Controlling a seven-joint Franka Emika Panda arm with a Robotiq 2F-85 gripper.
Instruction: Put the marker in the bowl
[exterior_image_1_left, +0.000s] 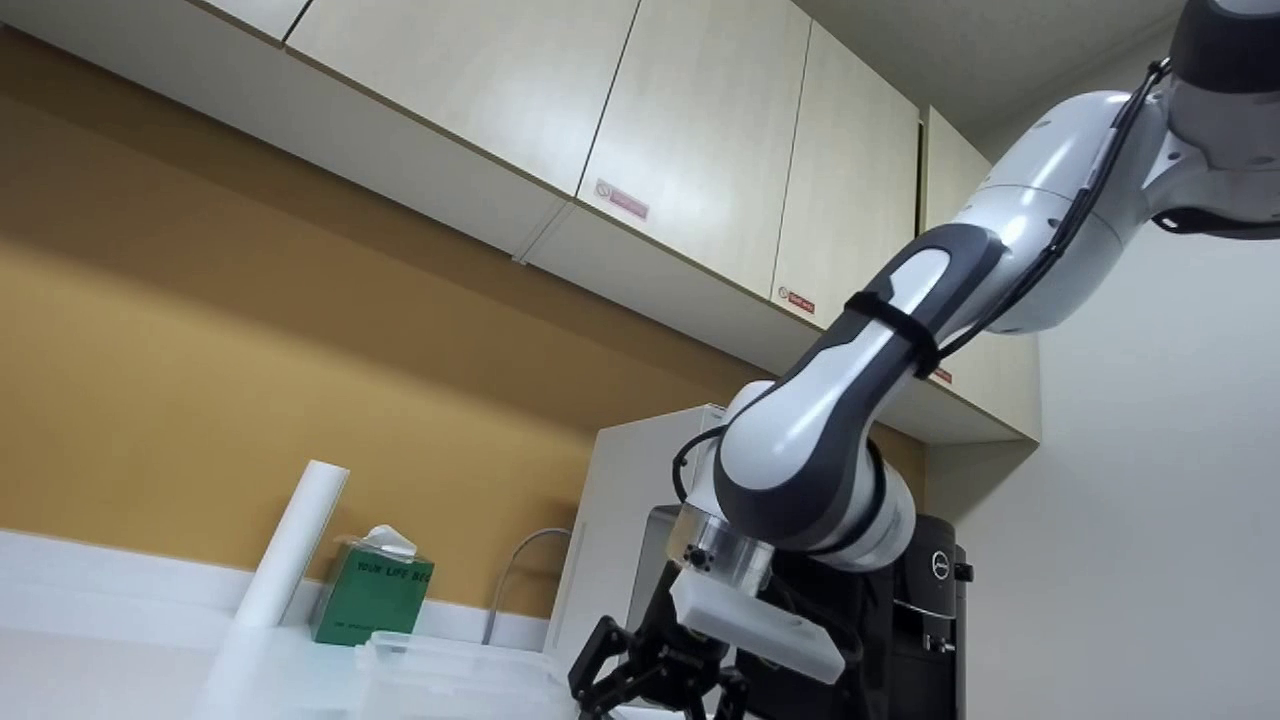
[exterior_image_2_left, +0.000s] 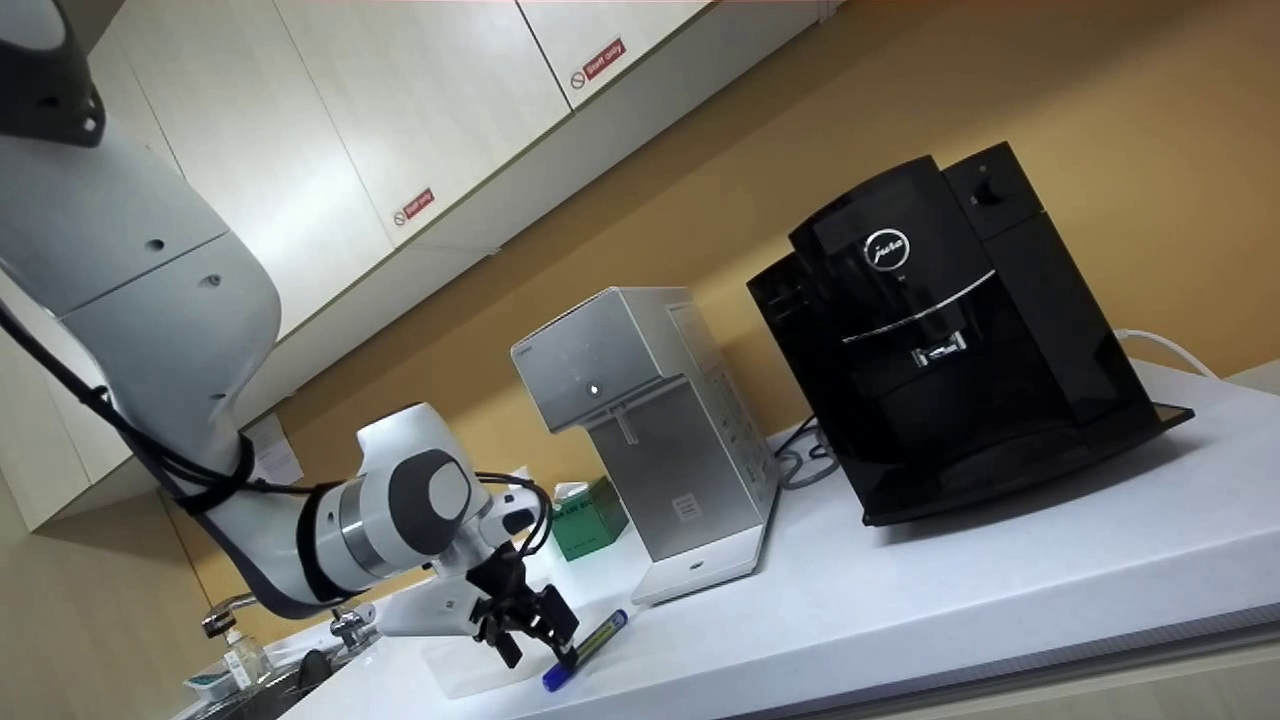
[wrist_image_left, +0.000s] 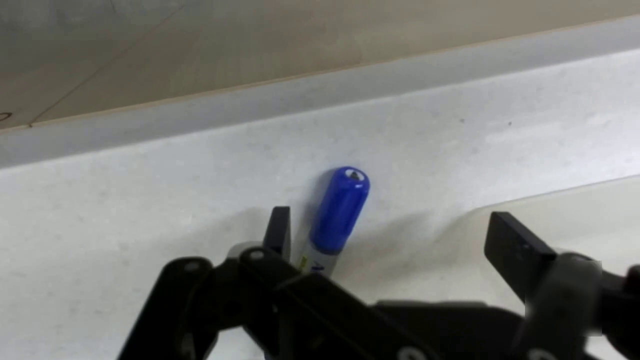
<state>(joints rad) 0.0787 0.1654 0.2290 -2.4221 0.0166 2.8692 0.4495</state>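
Observation:
The marker lies on the white counter in an exterior view, with a blue cap and a pale, yellow-green labelled body (exterior_image_2_left: 603, 634). In the wrist view its blue cap (wrist_image_left: 341, 210) shows between the fingers, closer to the left one; the rest is hidden behind the gripper. My black gripper (exterior_image_2_left: 540, 655) is open and low over the counter at the marker. It also shows open in the wrist view (wrist_image_left: 396, 240), and partly, cut by the lower edge, in an exterior view (exterior_image_1_left: 660, 680). No round bowl is recognisable; a translucent plastic container (exterior_image_1_left: 450, 670) stands beside the gripper.
A grey water dispenser (exterior_image_2_left: 680, 480) and a black coffee machine (exterior_image_2_left: 960, 350) stand on the counter (exterior_image_2_left: 850, 590). A green tissue box (exterior_image_1_left: 375, 595) and a white roll (exterior_image_1_left: 290, 550) stand at the back wall. The counter's front edge (wrist_image_left: 320, 92) is near the marker.

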